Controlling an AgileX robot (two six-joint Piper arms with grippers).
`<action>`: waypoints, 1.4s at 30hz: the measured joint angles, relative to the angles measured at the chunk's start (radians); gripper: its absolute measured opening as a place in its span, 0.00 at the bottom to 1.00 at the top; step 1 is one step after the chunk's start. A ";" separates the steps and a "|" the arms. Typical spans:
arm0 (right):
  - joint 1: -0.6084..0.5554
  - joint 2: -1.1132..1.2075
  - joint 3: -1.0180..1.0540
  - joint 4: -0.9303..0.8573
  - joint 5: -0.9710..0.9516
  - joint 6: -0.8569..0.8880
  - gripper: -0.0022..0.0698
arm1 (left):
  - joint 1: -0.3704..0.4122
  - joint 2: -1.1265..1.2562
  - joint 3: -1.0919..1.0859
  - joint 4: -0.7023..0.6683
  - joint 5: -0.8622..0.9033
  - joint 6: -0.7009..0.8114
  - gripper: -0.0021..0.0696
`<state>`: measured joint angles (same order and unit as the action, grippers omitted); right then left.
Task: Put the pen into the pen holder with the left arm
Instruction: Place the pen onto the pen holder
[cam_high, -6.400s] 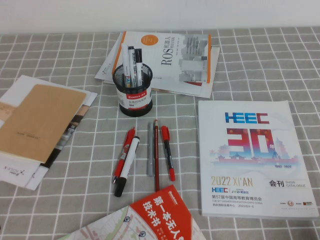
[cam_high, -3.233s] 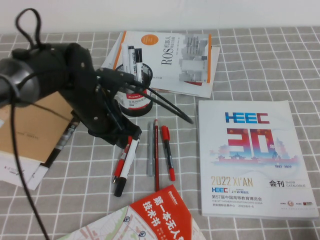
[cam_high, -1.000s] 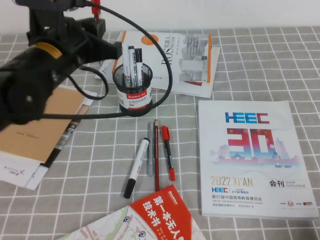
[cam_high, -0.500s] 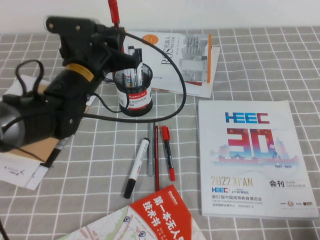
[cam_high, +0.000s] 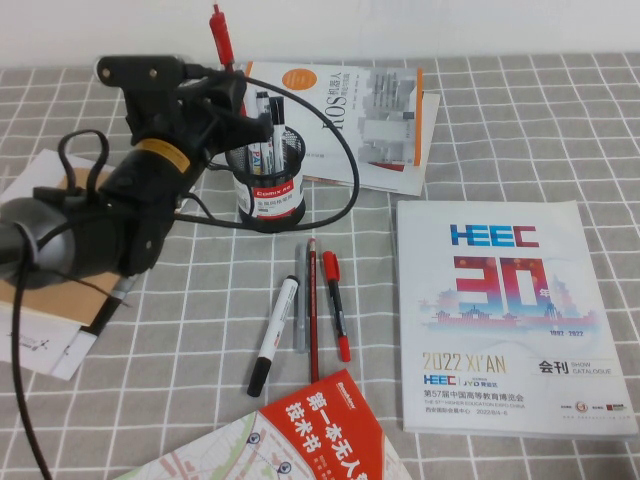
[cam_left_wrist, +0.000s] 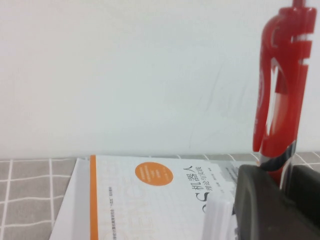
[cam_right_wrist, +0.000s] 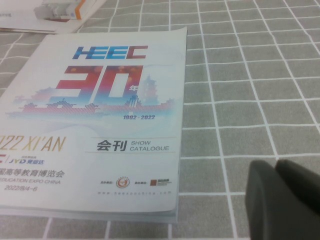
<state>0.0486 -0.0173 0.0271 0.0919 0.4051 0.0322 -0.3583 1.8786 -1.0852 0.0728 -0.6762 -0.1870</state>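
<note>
The red pen (cam_high: 221, 40) stands upright in my left gripper (cam_high: 232, 92), which is shut on its lower part. In the left wrist view the pen's (cam_left_wrist: 280, 90) clip end rises from between the black fingers of the left gripper (cam_left_wrist: 286, 189). The gripper hovers just above and behind the left rim of the black mesh pen holder (cam_high: 267, 185), which holds several markers. The pen's lower end is hidden behind the fingers. My right gripper (cam_right_wrist: 281, 176) is shut and empty, low over the checked cloth beside the catalogue, and is out of the high view.
On the cloth in front of the holder lie a white marker (cam_high: 273, 335), a grey pencil (cam_high: 299, 300), a red pencil (cam_high: 312, 310) and a slim red-black pen (cam_high: 336, 305). Around them lie the HEEC catalogue (cam_high: 500, 320), a ROS book (cam_high: 340, 120), a red booklet (cam_high: 320, 430) and papers (cam_high: 40, 330) on the left.
My left arm has swung right toward the pen holder with the red pen in its grip, and the pen has come up off the cloth. The white marker has shifted a little to the right; nothing else on the cloth moved.
</note>
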 joint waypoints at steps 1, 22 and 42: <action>0.000 0.000 0.000 0.000 0.000 0.000 0.01 | 0.000 0.008 0.000 0.001 -0.008 0.000 0.12; 0.000 0.000 0.000 0.010 0.000 0.000 0.01 | 0.000 0.096 -0.002 0.008 -0.057 0.069 0.12; 0.000 0.000 0.000 0.017 0.000 0.000 0.01 | 0.000 -0.038 -0.002 0.011 0.188 0.093 0.34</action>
<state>0.0486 -0.0173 0.0271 0.1087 0.4051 0.0322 -0.3583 1.8405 -1.0872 0.0836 -0.4885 -0.0944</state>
